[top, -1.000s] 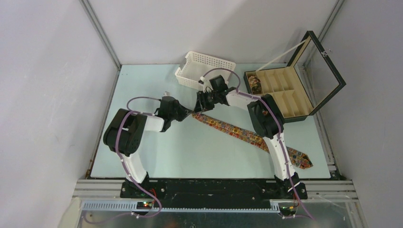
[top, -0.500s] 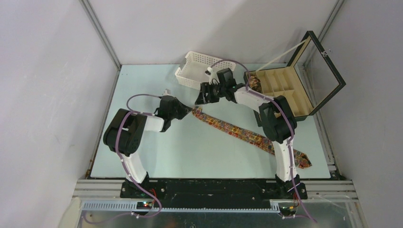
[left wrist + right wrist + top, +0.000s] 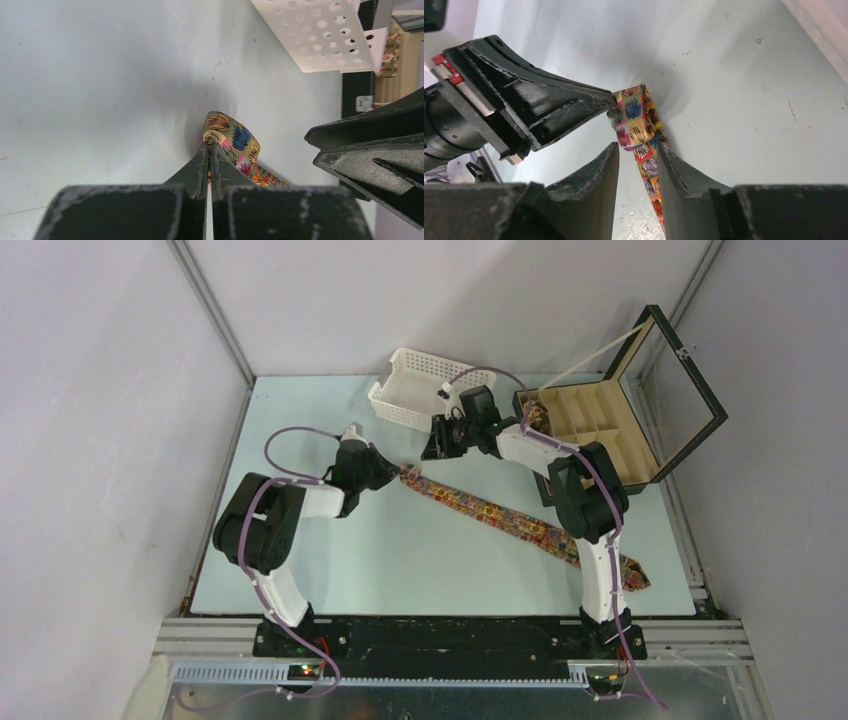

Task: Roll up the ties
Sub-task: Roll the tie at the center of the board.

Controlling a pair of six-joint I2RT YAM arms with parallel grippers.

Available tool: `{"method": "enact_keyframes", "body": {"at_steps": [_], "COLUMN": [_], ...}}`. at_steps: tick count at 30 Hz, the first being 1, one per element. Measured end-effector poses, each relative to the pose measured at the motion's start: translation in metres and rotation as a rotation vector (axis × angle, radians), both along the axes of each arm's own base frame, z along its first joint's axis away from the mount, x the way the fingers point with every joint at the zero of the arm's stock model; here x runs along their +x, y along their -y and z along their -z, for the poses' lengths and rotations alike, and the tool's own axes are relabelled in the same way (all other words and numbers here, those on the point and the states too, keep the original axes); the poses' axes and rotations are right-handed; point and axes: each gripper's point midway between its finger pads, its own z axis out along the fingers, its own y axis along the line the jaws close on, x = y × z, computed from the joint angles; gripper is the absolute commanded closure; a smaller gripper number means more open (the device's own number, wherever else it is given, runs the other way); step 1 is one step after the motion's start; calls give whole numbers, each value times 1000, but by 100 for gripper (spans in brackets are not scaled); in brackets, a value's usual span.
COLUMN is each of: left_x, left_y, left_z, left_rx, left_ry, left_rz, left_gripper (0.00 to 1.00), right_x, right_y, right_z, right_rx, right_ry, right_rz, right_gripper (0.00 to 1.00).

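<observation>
One tie (image 3: 500, 518), patterned in red, orange and yellow, lies as a flat diagonal strip from table centre to the near right. My left gripper (image 3: 397, 473) is shut on its narrow end, which is folded into a small loop (image 3: 240, 140) just past the left gripper (image 3: 209, 147). My right gripper (image 3: 636, 152) hangs open over that same end. The tie (image 3: 636, 127) passes below its fingers, nearer the right one. A coiled tie (image 3: 535, 416) sits in the black box.
A white perforated basket (image 3: 425, 385) stands at the back, close behind the right gripper. The black compartmented box (image 3: 600, 445) with its raised glass lid sits at the back right. The right arm crosses over the tie's wide end near the front right.
My right gripper lifted off the tie end and drew back toward the basket, its fingers widening then narrowing. My left gripper pulled the tie slightly left.
</observation>
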Motion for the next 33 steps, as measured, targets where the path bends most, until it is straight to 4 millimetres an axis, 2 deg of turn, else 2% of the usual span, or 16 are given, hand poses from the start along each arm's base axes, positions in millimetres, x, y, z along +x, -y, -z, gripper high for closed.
{"method": "enact_keyframes", "body": {"at_steps": [9,16,27,33], "left_x": [0,-4,-14,-16], "left_y": [-8,-5,-17,-20], "left_z": [-11,-22,-19,-21], "left_rx": [177,312,554,656], "left_ry": [43,93,119,134], "left_rz": [4,23,35,36], "left_gripper": [100,100,100,100], "right_x": [-9,-17,-17,-19], "right_y": [6,11,17,20], "right_z": [17,28,14,18], "right_rx": [-24,-40,-25,-31], "right_ry": [-39,-66,-43,-54], "right_rz": [10,11,27,36], "right_gripper": [64,64,64,64]}}
